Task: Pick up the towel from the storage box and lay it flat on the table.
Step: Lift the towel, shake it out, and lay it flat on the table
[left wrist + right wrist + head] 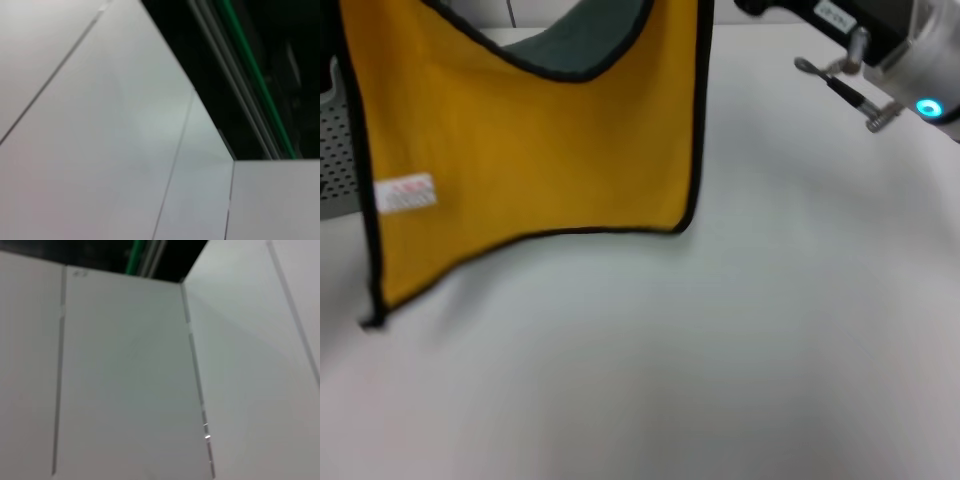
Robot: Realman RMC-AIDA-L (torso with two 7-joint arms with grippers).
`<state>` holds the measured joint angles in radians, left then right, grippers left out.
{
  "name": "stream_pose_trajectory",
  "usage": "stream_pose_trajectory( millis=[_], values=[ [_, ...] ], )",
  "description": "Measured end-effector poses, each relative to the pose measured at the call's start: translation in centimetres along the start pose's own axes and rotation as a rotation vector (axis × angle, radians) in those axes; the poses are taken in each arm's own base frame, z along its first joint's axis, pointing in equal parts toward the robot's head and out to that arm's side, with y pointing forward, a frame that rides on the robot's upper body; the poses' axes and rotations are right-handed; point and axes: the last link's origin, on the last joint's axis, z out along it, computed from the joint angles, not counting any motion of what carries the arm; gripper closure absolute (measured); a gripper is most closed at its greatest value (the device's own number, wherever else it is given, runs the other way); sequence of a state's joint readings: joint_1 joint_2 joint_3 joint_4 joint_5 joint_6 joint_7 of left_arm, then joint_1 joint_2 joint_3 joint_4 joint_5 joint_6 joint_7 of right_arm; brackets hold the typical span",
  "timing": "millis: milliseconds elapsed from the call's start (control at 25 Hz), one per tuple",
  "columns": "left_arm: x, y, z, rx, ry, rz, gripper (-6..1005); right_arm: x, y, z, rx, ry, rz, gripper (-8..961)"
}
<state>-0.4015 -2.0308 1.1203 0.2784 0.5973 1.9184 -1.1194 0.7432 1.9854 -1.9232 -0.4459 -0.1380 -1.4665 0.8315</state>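
The towel [530, 140] hung in the air above the smooth white counter [720, 350], its soft yellow face toward the camera. A dark grey-green fold sagged at its top, black stitching ran round its edges, and a small white label sat near 1 side. The holed grey storage box [332, 160] peeked out behind it. Part of the right arm showed at the far right; neither pincer could be seen

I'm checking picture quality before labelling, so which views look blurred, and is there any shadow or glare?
Head view: soft overall, the towel casts a faint shadow on the table, and a light glows on the right arm. Both wrist views: blurred pale panels with a dark gap, no strong glare; neither pincer shows.
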Motion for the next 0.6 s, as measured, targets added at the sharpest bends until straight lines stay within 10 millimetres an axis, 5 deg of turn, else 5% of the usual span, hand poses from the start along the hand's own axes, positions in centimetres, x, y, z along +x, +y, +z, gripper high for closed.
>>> stream_pose_trajectory(
  millis=[400,600],
  values=[
    [1.8,-1.6,0.1,0.064,0.062,-0.105,978,-3.1,-1.1,-3.8,-0.014,-0.037,-0.086,952],
    [0.2,-0.6,-1.0,0.052,-0.048,-0.181,975,-2.3,1.7,-6.0,-0.142,-0.003,0.012,952]
  ],
)
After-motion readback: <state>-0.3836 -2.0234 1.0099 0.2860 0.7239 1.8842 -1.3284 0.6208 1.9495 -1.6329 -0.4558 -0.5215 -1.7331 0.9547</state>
